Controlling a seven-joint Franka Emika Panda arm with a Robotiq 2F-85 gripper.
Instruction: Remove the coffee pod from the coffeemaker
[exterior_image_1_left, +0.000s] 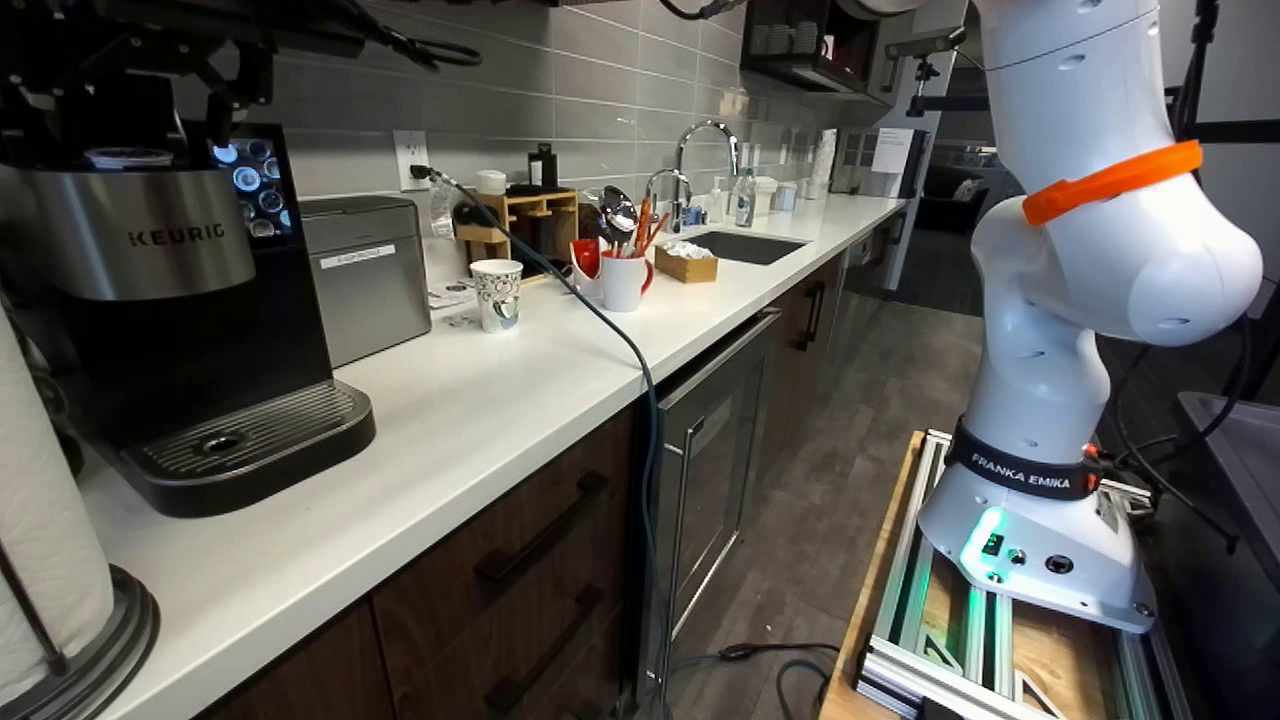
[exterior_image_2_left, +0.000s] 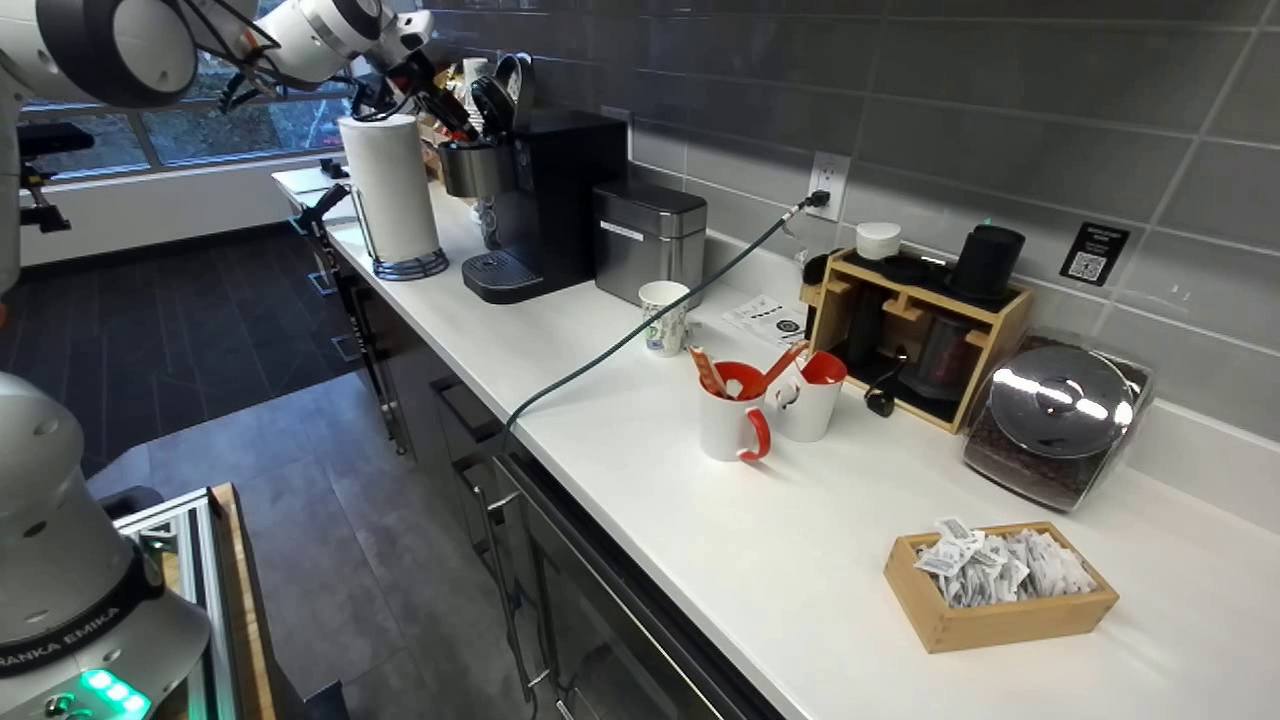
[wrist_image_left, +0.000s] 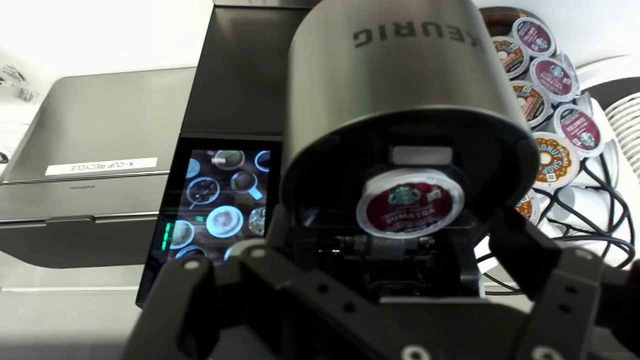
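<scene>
The coffeemaker (wrist_image_left: 400, 65) is uncovered up top, that much done, and there's the coffee pod (wrist_image_left: 410, 202), seated in it, printed lid in plain sight! Removal not yet made: the fingers (wrist_image_left: 520, 250) stand spread, one either side of it in the wrist view, gripping nothing. Remaining, it seems: close on that rim, lift, carry clear. Now the count: one coffeemaker, one coffee pod in it, at least seven spare pods (wrist_image_left: 550, 160) beside it, one grey bin (wrist_image_left: 100, 125) opposite; and along the surface (exterior_image_2_left: 780, 560), in both exterior views, two mugs (exterior_image_2_left: 728, 430), one paper cup (exterior_image_1_left: 497, 297), one paper roll (exterior_image_2_left: 390, 190).
</scene>
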